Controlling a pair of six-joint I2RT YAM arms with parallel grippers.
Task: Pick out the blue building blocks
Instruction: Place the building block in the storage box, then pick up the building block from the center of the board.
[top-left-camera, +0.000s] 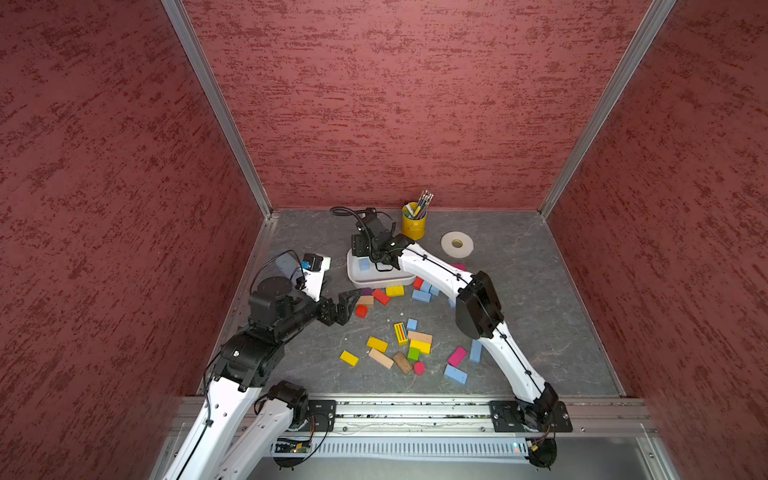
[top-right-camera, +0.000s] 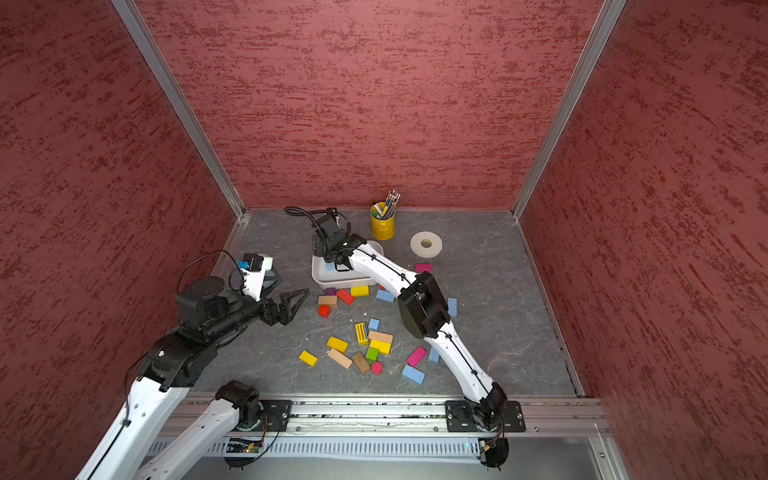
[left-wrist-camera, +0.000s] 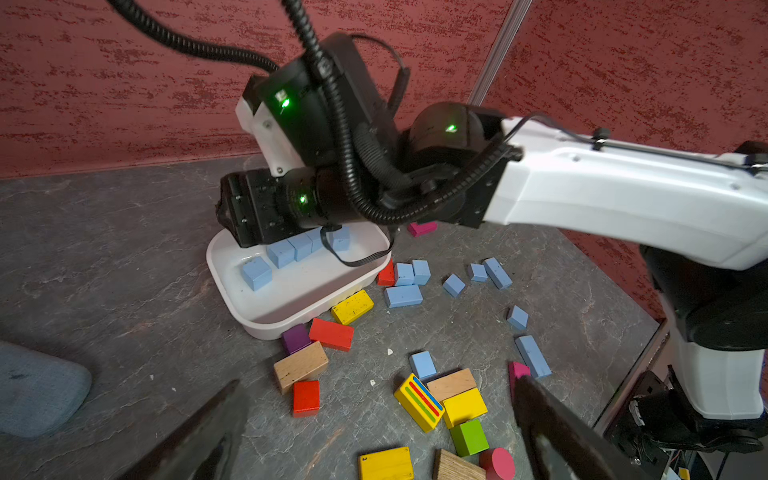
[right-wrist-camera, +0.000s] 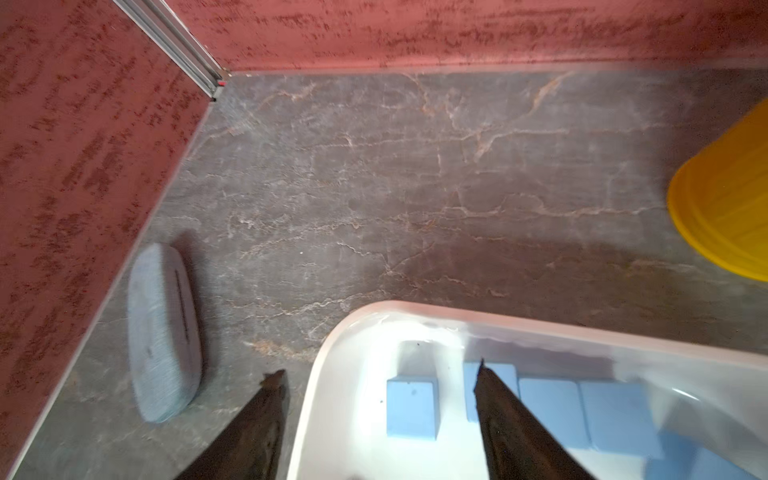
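Right wrist view: my right gripper (right-wrist-camera: 378, 372) hangs over a corner of the white tray (right-wrist-camera: 332, 353), fingers spread with nothing between them. One finger is outside the rim, the other above the blue blocks in the tray (right-wrist-camera: 411, 409).
Left gripper (left-wrist-camera: 376, 380): spread wide and empty, high above the table.
Task things: several blue blocks lie in a row in the tray. Loose blue blocks (left-wrist-camera: 403, 296) lie on the table (left-wrist-camera: 124, 249) beside it, among other coloured pieces (left-wrist-camera: 331, 333).
Step, as I judge it: drop-off done. I would swing away without lifting first, since my fingers are already clear above the rim.
Next grasp: take a loose block across its flat sides.
Materials: blocks matte, square-edged, painted wood by the look. Tray glossy, smooth, round-cornered. Table flat, stone-patterned.
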